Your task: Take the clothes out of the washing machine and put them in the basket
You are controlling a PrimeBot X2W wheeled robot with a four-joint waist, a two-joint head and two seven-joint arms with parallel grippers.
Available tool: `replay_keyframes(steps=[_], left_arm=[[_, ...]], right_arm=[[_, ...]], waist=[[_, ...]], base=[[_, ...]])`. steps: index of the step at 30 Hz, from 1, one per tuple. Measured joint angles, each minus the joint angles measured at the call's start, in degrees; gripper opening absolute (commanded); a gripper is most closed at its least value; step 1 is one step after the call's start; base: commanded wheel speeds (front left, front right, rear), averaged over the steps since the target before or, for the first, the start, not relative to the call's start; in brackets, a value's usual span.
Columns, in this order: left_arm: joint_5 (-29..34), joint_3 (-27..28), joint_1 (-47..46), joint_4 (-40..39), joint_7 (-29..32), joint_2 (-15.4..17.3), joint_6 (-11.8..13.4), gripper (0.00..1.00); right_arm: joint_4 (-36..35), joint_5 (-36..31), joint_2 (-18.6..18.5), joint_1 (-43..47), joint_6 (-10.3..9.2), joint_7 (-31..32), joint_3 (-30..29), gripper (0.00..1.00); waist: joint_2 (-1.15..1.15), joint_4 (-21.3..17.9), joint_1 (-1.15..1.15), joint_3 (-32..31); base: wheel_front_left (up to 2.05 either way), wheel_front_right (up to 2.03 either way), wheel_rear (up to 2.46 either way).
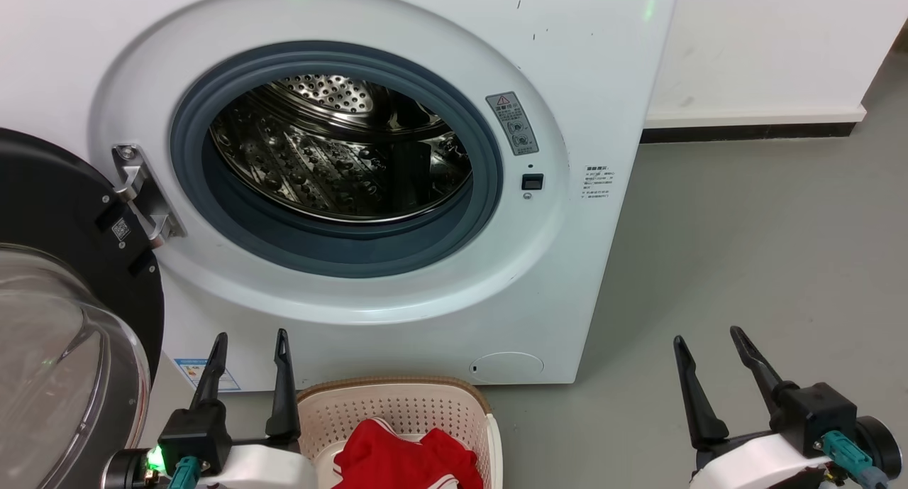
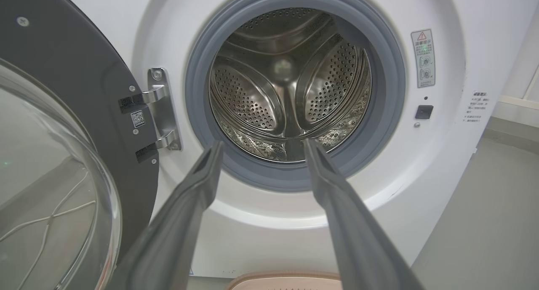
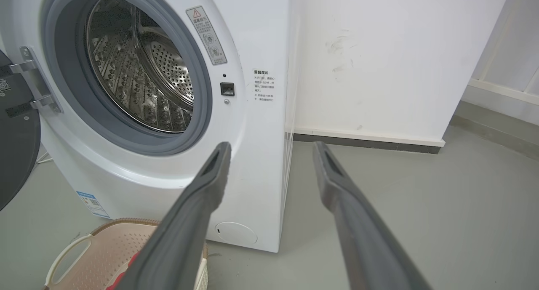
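We judge unloading done: the clothes lie in the basket before the washing machine, its drum seemingly bare. Our left pincer and right pincer gape, unladen; next, check inside.

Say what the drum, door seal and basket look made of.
Drum: likely stainless steel, polished; mirror glare, punched holes. Door seal: probably rubber, matte grey, no glare. Basket: looks like moulded plastic, matte cream, perforated walls; brown woven-look rim, material unclear.
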Motion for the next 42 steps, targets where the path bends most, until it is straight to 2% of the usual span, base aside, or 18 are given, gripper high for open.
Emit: replay_keyframes(steps=[1, 2, 6, 26, 27, 33, 34, 42], left_arm=[[-0.08, -0.02, -0.07, 0.0, 0.0, 0.01, -0.08, 1.0], [-0.16, -0.03, -0.08, 0.11, 0.01, -0.03, -0.13, 0.0], [-0.91, 0.1, 0.9, 2.16, 0.64, -0.21, -0.21, 0.0], [-22.71, 1.97, -0.58, 3.92, 5.91, -0.73, -2.63, 0.0], [-25.58, 2.19, -0.89, 4.12, 6.59, -0.77, -3.02, 0.0], [-30.96, 2.65, -1.55, 4.57, 7.97, -0.83, -3.57, 0.0], [-33.57, 2.97, -1.8, 4.72, 8.59, -0.88, -3.98, 0.0], [-40.12, 3.58, -2.67, 5.3, 10.1, -1.01, -4.71, 0.0]], right_arm=[[0.04, 0.01, 0.0, 0.0, 0.0, 0.0, 0.04, 1.0], [0.18, 0.03, 0.01, 0.01, 0.0, 0.0, 0.02, 0.0], [1.78, 0.6, 0.02, 0.81, 0.0, 0.15, 0.22, 0.0], [4.99, 25.08, -0.99, -1.16, -0.01, 1.74, -0.2, 0.0], [5.46, 28.22, -1.12, -1.37, -0.01, 2.11, -0.32, 0.0], [6.19, 34.14, -1.35, -2.35, -0.01, 2.65, -0.56, 0.0], [6.57, 36.87, -1.41, -2.51, -0.01, 2.76, -0.7, 0.0], [7.54, 43.88, -1.6, -3.35, -0.01, 3.54, -1.14, 0.0]], waist=[[0.0, -0.05, 0.0, 0.01], [0.0, -0.09, 0.0, 0.0], [0.0, -0.07, 0.0, 0.02], [0.0, 0.37, 0.0, 0.32], [0.0, 0.43, 0.0, 0.36], [0.0, 0.55, 0.0, 0.45], [0.0, 0.61, 0.0, 0.49], [0.0, 0.78, 0.0, 0.6]], base=[[0.0, 0.0, 0.0], [0.0, 0.0, 0.0], [0.0, 0.0, 0.0], [0.0, 0.0, 0.0], [0.0, 0.0, 0.0], [0.0, 0.0, 0.0], [0.0, 0.0, 0.0], [0.0, 0.0, 0.0]])
